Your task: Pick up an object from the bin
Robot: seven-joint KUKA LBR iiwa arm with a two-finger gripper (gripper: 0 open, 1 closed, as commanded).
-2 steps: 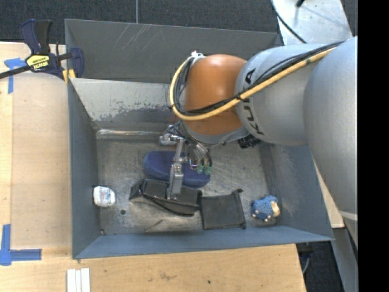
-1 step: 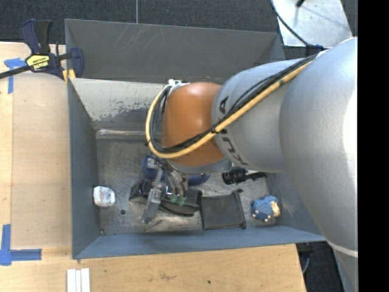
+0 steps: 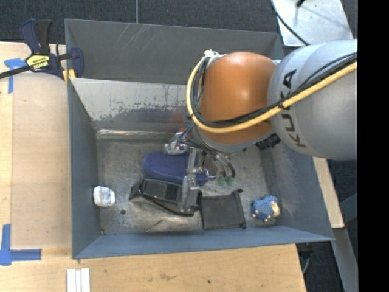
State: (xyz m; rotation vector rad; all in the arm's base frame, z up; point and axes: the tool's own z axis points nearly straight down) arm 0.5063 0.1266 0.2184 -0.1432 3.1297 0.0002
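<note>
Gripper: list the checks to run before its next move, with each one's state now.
1. Gripper is low in the bin, away from its walls: ok.
2. One thing alone lies under it: not ok; the blue rounded thing and the black thing meet there.
3. Something is held: cannot tell.
4. The black flat pad lies clear of it: cannot tell, it is close.
5. The white crumpled thing and the small blue toy lie well aside: ok.
</note>
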